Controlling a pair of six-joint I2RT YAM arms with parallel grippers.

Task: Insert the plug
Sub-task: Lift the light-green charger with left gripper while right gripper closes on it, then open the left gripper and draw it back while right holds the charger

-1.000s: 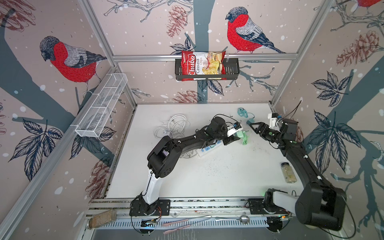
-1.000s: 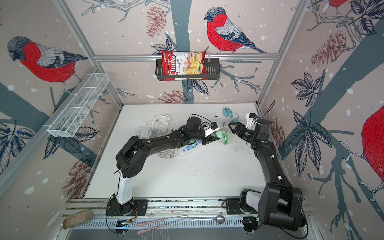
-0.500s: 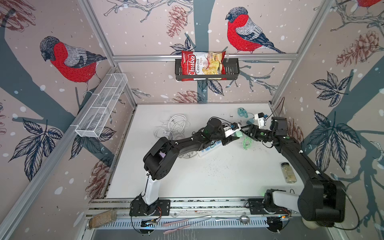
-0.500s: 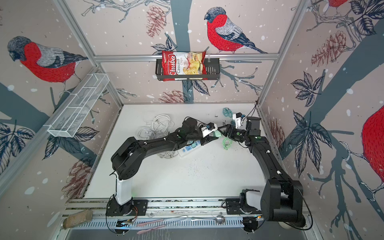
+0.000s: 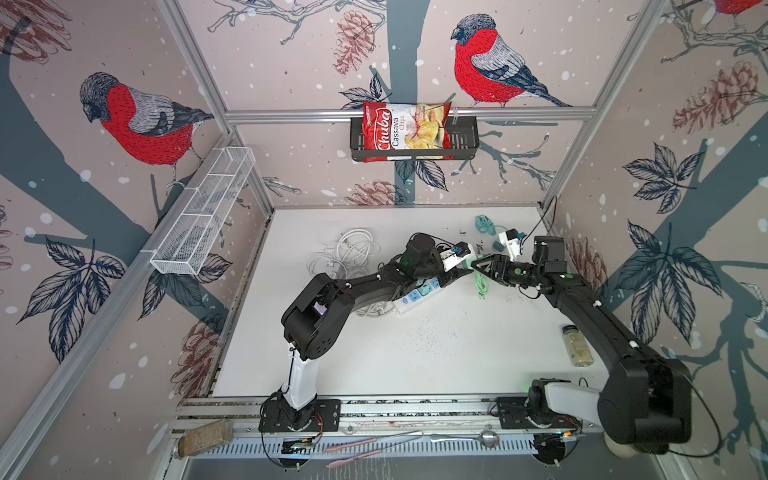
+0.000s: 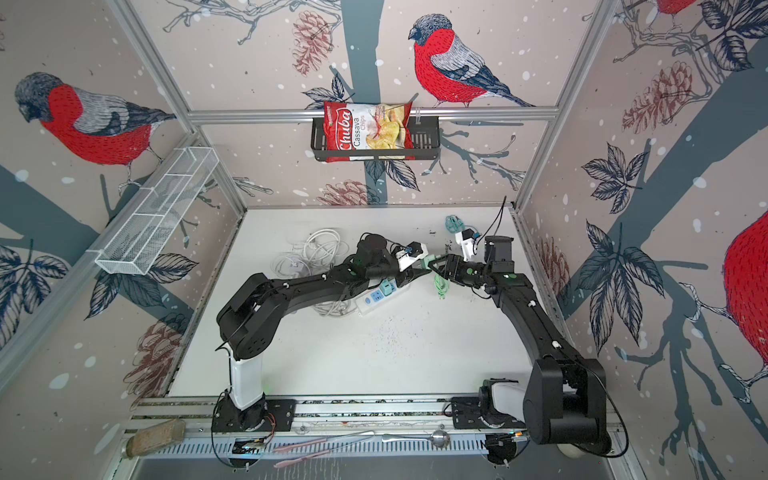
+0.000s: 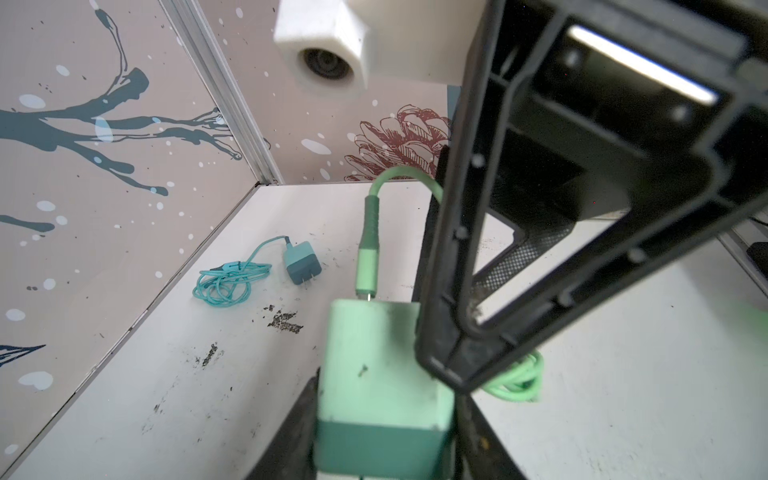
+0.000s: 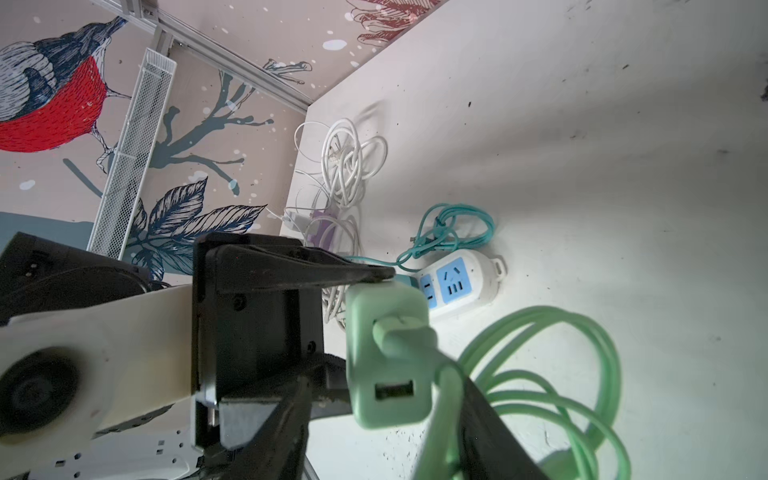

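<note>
The plug is a pale green charger block with a green cable looping down to the table. My left gripper is shut on it and holds it above the table in both top views. My right gripper has come in from the right and straddles the plug's cable end. One finger touches the cable, a gap remains on the other side, so it is open. The white power strip with blue sockets lies below and to the left, with a teal plug seated in it.
A second teal charger with coiled cable lies near the back right corner. White cables are piled behind the left arm. A small jar stands at the right. A chips bag sits in a wall basket.
My right gripper has swung left from the right wall up to the plug, and its jaws have narrowed round it. The left gripper has shifted slightly left, still holding the plug.
</note>
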